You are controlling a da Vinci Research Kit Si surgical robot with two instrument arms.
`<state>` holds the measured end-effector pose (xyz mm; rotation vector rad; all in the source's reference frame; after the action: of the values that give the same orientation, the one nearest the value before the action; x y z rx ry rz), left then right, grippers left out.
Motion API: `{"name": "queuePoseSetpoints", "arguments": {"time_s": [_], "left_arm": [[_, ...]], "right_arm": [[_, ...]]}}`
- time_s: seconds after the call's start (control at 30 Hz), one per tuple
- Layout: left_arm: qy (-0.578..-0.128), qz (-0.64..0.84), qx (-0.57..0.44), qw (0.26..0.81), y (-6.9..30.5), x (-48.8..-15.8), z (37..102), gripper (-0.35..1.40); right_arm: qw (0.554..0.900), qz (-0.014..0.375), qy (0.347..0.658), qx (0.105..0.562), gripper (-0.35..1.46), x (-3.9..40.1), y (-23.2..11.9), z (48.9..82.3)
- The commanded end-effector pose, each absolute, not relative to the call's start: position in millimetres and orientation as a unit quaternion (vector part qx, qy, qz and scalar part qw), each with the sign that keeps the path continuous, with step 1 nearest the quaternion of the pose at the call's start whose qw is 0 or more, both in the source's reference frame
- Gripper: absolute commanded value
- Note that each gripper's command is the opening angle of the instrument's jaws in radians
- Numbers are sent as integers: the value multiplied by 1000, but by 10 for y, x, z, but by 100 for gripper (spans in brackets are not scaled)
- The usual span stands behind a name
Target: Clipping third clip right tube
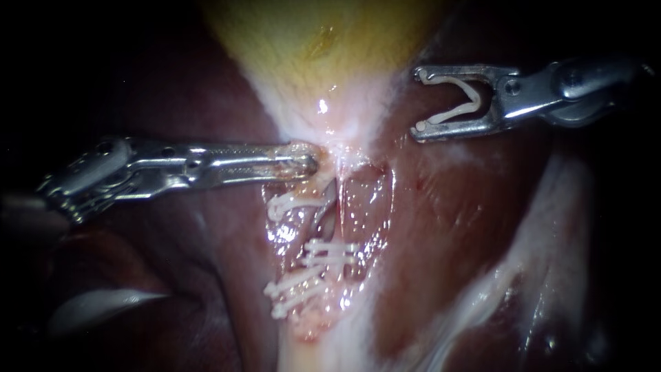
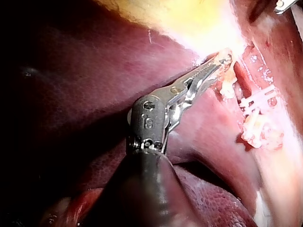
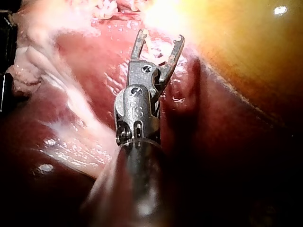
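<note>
Loaded clip point(image 1: 474, 101), held between the spread jaws of my right instrument's end effector point(image 1: 420, 100), lies upper right of the right tube point(image 1: 341, 210), whose long axis descends from the gallbladder point(image 1: 310, 41) past two placed clips point(image 1: 330, 251), while my left instrument's end effector point(image 1: 306, 162), nearer, clamps tissue point(image 1: 323, 148) at its top.

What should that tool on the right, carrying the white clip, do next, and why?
Probably ease the right instrument down toward the tubes: its clip is open and touches nothing, while the left instrument holds the tissue beside them.
</note>
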<state>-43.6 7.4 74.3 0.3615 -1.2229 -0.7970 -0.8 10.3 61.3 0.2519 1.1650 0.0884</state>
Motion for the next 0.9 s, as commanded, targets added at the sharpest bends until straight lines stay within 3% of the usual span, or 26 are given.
{"name": "queuePoseSetpoints", "arguments": {"time_s": [0.03, 0.9], "left_arm": [[-555, -362, 164, 731, 74, -434, 743, -35], [-573, -381, 155, 708, 111, -361, 650, -35]], "right_arm": [[827, 41, 548, 119, 47, -8, 103, 613], [827, 41, 549, 119, 47, -8, 101, 610]]}}
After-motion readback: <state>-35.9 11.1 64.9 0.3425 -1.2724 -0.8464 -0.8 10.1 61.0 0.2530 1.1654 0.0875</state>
